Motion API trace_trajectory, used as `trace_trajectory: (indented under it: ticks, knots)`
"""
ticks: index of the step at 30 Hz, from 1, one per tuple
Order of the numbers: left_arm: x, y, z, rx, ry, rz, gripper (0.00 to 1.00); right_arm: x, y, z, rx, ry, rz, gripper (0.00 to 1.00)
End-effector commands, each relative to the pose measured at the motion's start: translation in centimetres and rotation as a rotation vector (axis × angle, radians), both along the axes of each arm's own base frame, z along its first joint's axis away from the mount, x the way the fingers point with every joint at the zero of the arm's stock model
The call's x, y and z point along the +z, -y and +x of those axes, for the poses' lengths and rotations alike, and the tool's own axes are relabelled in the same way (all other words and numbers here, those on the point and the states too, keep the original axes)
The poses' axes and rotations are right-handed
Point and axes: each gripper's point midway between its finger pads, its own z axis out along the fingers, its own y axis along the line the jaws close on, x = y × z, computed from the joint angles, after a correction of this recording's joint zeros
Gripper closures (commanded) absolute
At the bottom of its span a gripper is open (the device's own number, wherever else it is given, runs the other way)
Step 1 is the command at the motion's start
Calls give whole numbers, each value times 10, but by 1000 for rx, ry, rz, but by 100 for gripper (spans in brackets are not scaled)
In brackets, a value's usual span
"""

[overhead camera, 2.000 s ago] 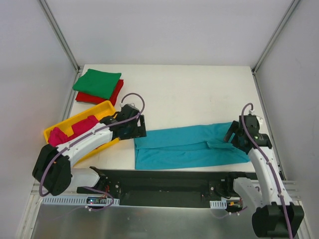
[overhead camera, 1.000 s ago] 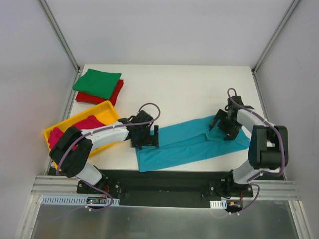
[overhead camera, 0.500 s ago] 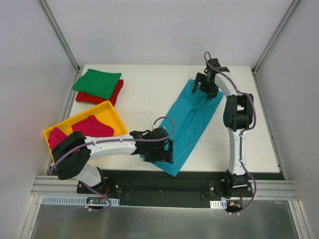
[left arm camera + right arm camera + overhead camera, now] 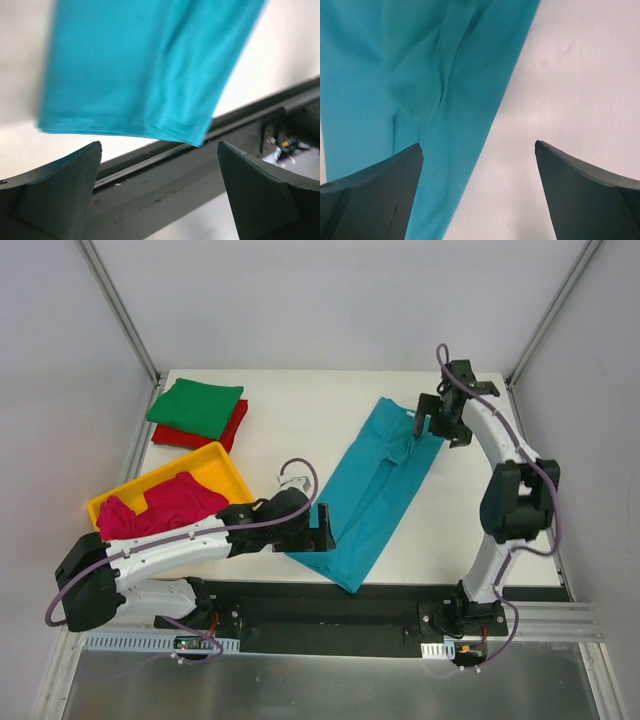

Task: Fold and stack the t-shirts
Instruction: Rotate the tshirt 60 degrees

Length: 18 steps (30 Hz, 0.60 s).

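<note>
- Jaws on both arms are released and hold nothing. Those of the left arm (image 4: 190, 540) hang by the near end (image 4: 125, 127) of the teal shirt (image 4: 375, 490), and those of the right arm (image 4: 500, 440) hang over its far end.
- The teal shirt lies as a long strip, slanting across the counter (image 4: 300, 430) from far right to the near edge.
- The step in hand, we judge, is the crosswise fold. We should pinch one end's corners through every layer.
- We would then carry that end low and flat onto the other, edges matched, so the lengthwise fold does not fall open.
- The green shirt (image 4: 195, 408) lies on the red shirt (image 4: 228, 432) at the far left, which we take for the stack.
- The magenta shirts (image 4: 170, 502) lie in the yellow tray (image 4: 205, 455).
</note>
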Motion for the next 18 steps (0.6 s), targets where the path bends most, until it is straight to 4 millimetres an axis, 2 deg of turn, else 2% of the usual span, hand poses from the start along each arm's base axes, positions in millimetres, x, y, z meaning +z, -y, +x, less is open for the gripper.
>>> trace_trajectory:
  ticks: [1,4,7,9,12,16,18]
  knots:
    - [-31,-55,11,130,-40,101,1,22,-59,-72,264,123,39,4]
    - [-41,-68,10,150,-66,110,1,11,-84,-118,346,190,126,4]
    - [-47,-72,9,156,-75,128,1,-1,-113,-167,429,198,240,4]
    - [-51,-74,10,157,-79,150,5,-5,-148,-203,583,210,324,4]
    - [-57,-76,12,181,-91,169,15,-18,-178,-251,771,190,322,3]
    - [-67,-78,20,215,-97,211,25,-34,-196,-291,920,139,219,1]
    - [-73,-77,23,222,-114,225,30,-38,-208,-305,990,130,190,7]
